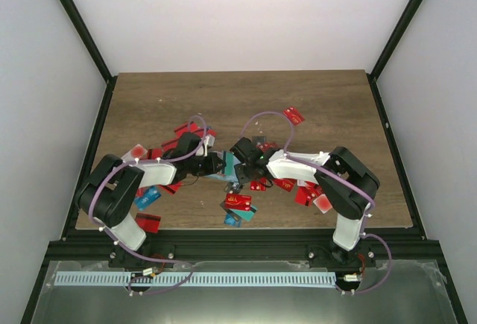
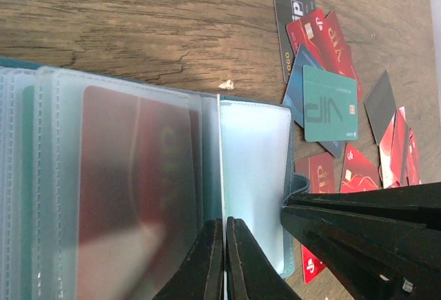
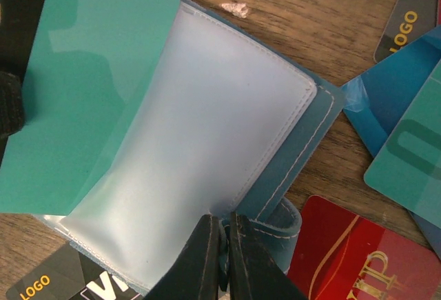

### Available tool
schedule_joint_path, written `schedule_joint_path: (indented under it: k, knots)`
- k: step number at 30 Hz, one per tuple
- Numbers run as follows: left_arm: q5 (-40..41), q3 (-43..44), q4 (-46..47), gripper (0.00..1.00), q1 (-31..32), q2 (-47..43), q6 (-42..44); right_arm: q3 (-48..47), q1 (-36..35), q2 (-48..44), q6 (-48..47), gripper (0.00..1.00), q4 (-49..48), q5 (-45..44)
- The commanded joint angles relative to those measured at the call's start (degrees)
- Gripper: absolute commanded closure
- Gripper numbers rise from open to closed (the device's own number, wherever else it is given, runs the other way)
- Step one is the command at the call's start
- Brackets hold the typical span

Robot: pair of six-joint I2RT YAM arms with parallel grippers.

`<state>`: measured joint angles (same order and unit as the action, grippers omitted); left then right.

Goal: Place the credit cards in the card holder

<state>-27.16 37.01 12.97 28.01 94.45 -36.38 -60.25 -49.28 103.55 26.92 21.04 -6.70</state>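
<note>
Left gripper [image 2: 224, 224] pinches the teal card and right gripper [image 3: 224, 221] pinches the cover edge of the teal-blue soft card holder [image 3: 322, 115]. A teal plastic credit card [image 3: 76, 86] sits half-in and likely needs pushing home.

Overhead looks down; both wrists near card holder [image 3: 207, 127].

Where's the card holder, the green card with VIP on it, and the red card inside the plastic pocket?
card holder [image 3: 317, 127]: right wrist view, blue stitched cover edge.
green VIP card [image 2: 329, 103]: left wrist view, upper right.
red card [image 2: 134, 190]: left wrist view, lower left, behind clear plastic.
</note>
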Motion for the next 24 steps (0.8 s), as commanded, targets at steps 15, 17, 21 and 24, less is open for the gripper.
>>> schedule_joint_path:
  k: [15, 17, 21, 24]
  knots:
    - [-8.23, 4.78, -6.48, 0.96, 0.38, 6.23, -3.27, 0.77, -0.12, 2.69, 0.4, 0.99, 1.33, 0.28]
    - [-8.97, 5.34, -6.89, 0.96, 0.38, 7.13, -2.2, 0.6, -0.03, 2.71, 0.21, 0.99, 1.37, 0.29]
    - [-10.36, 6.59, -9.21, 0.96, 0.38, 7.45, 0.97, 0.46, 0.34, 2.62, 0.03, 0.99, 1.55, 0.04]
    - [-10.54, 7.26, -12.59, 0.96, 0.29, 6.83, 4.39, 0.62, 0.88, 2.55, -0.07, 0.99, 1.58, -0.07]
